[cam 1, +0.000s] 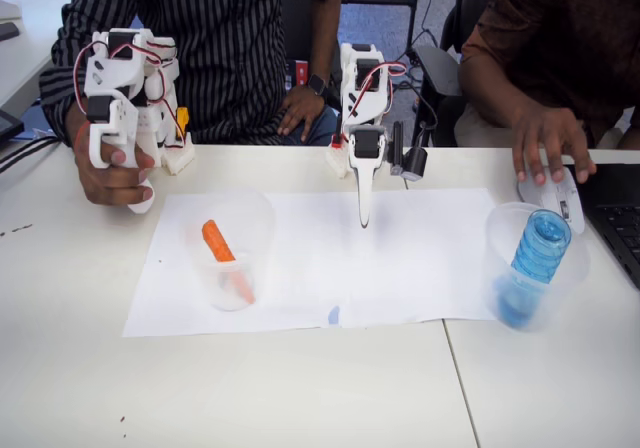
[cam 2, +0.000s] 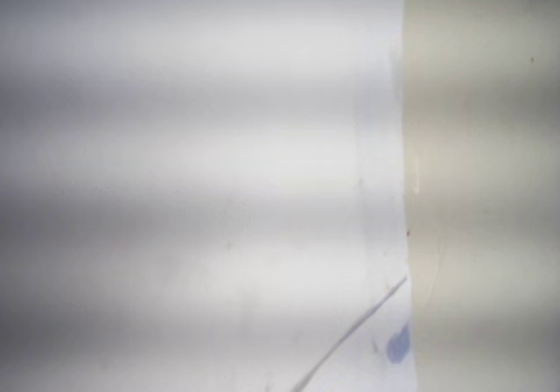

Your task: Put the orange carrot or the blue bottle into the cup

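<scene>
The orange carrot [cam 1: 221,252] was seen leaning inside one clear cup [cam 1: 232,208], the blue bottle [cam 1: 533,258] inside another cup [cam 1: 505,228]. The tool [cam 1: 364,208] was pointed down over the paper [cam 1: 420,258], pressed together and empty.

Fixed view: camera at desk [cam 1: 300,388] front edge, raised, tilted down, facing 12 o'clock toward arm base and two seated people; mid distance, whole white paper sheet [cam 1: 420,258] in frame. Wrist view: very close, looking straight down, blurred; paper sheet [cam 2: 192,191] fills left, bare desk [cam 2: 481,147] right. Shared: sheet edge with blue smudge [cam 1: 333,315], at 5 o'clock [cam 2: 398,344] in wrist view.
</scene>
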Robot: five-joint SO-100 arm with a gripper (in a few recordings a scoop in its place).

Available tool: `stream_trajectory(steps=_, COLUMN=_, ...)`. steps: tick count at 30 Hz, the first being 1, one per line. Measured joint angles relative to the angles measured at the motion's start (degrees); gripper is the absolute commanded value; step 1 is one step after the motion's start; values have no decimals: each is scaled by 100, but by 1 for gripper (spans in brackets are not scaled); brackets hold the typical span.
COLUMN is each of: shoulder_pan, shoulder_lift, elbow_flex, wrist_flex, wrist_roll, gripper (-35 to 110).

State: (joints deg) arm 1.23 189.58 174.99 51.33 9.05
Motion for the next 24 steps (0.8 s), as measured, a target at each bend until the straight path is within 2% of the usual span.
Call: stream_trajectory(steps=24, shoulder_pan=0, shoulder_lift=0, elbow_flex=466, wrist_flex=0, wrist_roll=44, gripper=6)
